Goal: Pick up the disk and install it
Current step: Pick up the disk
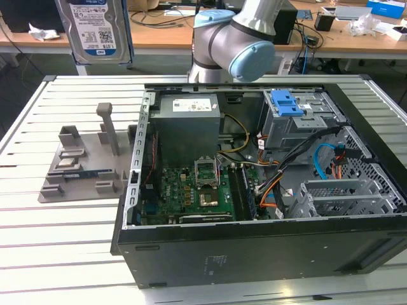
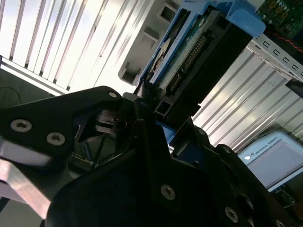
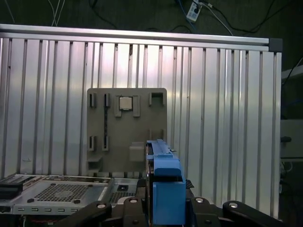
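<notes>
The disk (image 1: 95, 30) hangs upright high above the slatted table at the exterior view's left, its white-and-blue label facing the camera and a blue carrier around its edge. In both wrist views my gripper (image 3: 166, 204) (image 2: 158, 113) is shut on the disk (image 2: 189, 52), with black fingers (image 3: 208, 208) on either side of the blue carrier's edge (image 3: 165, 187). The disk's connector end shows in the second wrist view. The open computer case (image 1: 254, 248) lies to the exterior view's right of the disk.
A grey holder plate (image 1: 82, 168) (image 3: 125, 127) with slots and a tall post lies on the slatted table (image 1: 38, 241) below the disk. Inside the case sit a grey power-supply box (image 1: 187, 121), a drive cage with a blue latch (image 1: 285, 101), the motherboard and cables. The arm (image 1: 235, 38) stands behind the case.
</notes>
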Available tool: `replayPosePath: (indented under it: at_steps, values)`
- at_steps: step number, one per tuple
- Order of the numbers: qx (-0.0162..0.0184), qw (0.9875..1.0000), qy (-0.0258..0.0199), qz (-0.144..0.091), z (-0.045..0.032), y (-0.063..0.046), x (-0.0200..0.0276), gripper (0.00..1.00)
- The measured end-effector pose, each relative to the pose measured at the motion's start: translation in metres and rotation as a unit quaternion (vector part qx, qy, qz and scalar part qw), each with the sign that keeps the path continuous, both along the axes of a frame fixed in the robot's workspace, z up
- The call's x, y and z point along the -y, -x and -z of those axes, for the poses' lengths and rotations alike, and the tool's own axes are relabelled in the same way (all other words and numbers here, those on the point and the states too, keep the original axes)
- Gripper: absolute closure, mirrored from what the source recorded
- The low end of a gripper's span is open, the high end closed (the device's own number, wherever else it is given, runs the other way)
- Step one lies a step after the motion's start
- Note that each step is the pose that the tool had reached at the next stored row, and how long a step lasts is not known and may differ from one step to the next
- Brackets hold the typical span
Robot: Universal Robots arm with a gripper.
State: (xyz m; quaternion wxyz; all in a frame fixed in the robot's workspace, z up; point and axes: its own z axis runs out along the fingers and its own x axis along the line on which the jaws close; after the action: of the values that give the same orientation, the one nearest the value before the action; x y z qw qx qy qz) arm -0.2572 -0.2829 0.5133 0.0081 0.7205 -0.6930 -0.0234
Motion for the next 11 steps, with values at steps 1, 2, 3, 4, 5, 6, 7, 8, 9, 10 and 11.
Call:
replayPosePath:
  at_steps: [1, 2, 3, 4, 5, 6, 7, 8, 9, 10, 11]
  values:
    - [-0.0001, 1.0, 0.0, 0.0, 0.0002, -0.004, 0.0019, 0.63]
    - [-0.0001, 1.0, 0.0, 0.0, 0.0003, -0.008, 0.0035, 0.63]
    - [-0.0002, 1.0, 0.0, 0.0, 0.0005, -0.011, 0.0048, 0.63]
    - [-0.0002, 1.0, 0.0, 0.0, 0.0006, -0.014, 0.0059, 0.63]
    - [-0.0002, 1.0, 0.0, 0.0, 0.0007, -0.016, 0.0069, 0.63]
    - [-0.0003, 1.0, 0.0, 0.0, 0.0009, -0.02, 0.0086, 0.63]
    - [-0.0003, 1.0, 0.0, 0.0, 0.001, -0.024, 0.0099, 0.63]
    - [-0.0004, 1.0, 0.0, 0.0, 0.0011, -0.026, 0.011, 0.63]
    - [-0.0005, 1.0, 0.0, 0.0, 0.0013, -0.03, 0.0127, 0.63]
    - [-0.0005, 1.0, 0.0, 0.0, 0.0015, -0.033, 0.0139, 0.63]
    - [-0.0005, 1.0, 0.0, 0.0, 0.0016, -0.035, 0.0148, 0.63]
